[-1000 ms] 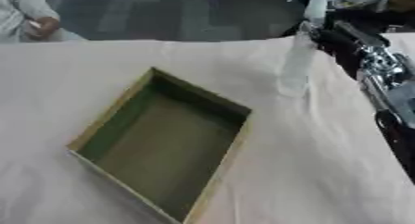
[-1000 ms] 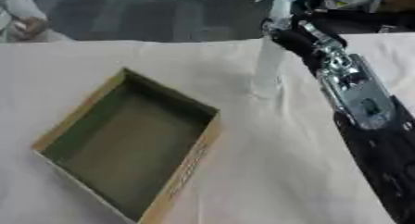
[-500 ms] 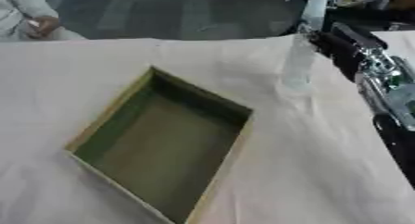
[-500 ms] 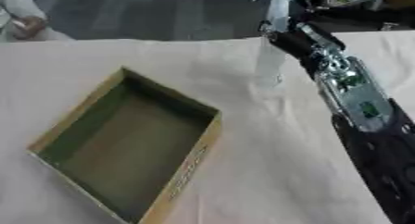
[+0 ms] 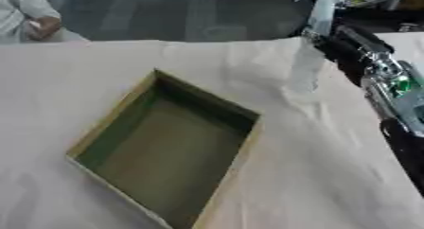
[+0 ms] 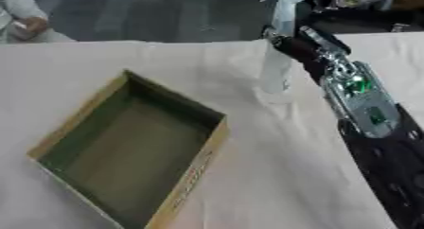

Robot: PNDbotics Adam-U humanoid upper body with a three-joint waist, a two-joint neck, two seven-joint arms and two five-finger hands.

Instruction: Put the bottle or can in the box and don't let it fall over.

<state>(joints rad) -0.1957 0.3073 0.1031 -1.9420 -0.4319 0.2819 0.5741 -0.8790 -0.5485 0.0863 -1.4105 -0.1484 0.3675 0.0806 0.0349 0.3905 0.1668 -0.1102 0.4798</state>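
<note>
A clear spray bottle [image 6: 276, 67] with a white trigger head stands upright on the white cloth at the far right, close to the table's far edge. My right hand [image 6: 291, 45] reaches in from the right, its fingers curled round the bottle's upper part, just under the head. An open cardboard box [image 5: 108, 128] with a green inside lies left of the middle, turned at an angle, and nothing is in it. The bottle is to the right of and beyond the box's right corner. My left hand shows in neither view.
My black and silver right forearm [image 6: 364, 105] runs along the right side of the table. The cloth's far edge [image 5: 165, 41] lies just behind the bottle, with dark floor beyond it. Bare cloth surrounds the box.
The bottle has hardly moved, and my right hand has shifted slightly to the left and down. The box has stayed where it was.
</note>
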